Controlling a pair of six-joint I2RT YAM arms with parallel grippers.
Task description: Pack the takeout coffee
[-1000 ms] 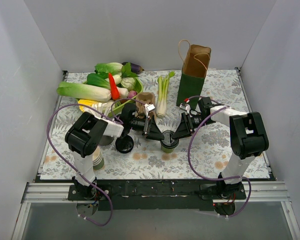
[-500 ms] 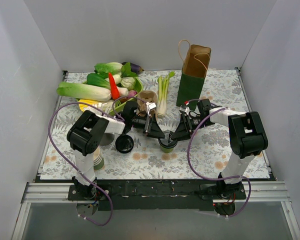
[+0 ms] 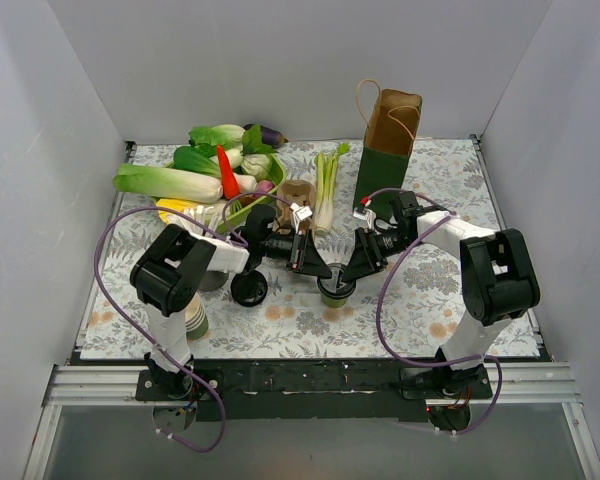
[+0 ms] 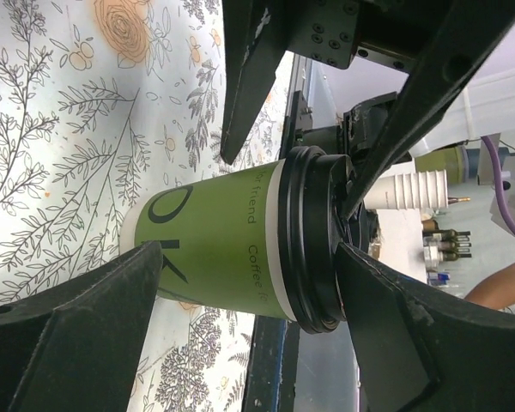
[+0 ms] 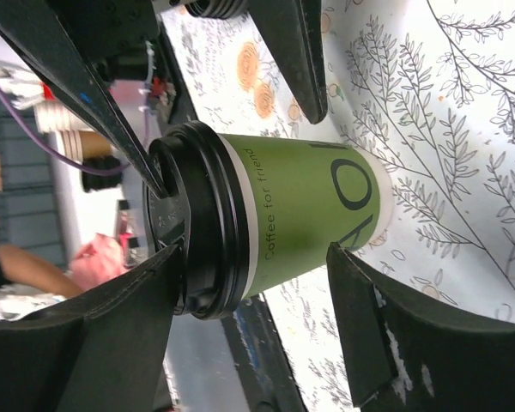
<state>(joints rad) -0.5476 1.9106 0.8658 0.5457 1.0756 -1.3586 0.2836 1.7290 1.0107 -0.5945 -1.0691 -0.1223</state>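
Since a second ago the right arm (image 3: 495,270) has drawn its wrist slightly toward the far edge, while the coffee cup (image 3: 337,288) stands where it did.

White walls (image 3: 60,150) close in the flower-patterned table (image 3: 480,300) at the far, left and right edges. The left arm (image 3: 170,270) reaches from the near-left toward the middle, and the right arm bends in from the near-right. A paper bag (image 3: 385,150) stands upright with its mouth open near the far edge, right of centre. Vegetables (image 3: 170,183) fill the far-left corner, with leeks (image 3: 325,185) lying between them and the bag. A stack of cups (image 3: 195,318) sits by the left arm near the left edge.

The cup stands upright at the middle of the table, nearer the near edge, with its black lid (image 4: 313,240) on. A loose lid (image 3: 249,290) lies flat just to its left. Bare cloth runs along the near edge below the cup and widens toward the near-right corner. The strip in front of the bag is crossed by the right arm.

The left gripper (image 3: 320,270) meets the cup from the left and the right gripper (image 3: 355,268) from the right. Each pair of fingers (image 4: 77,335) stands wide apart, one above the other. The upper tip sits at the lid's rim and the lower tip sits beside the cup's foot. In the wrist views a gap shows between each opposing lower tip and the cup wall. Whether the upper tips press on the lid cannot be told.
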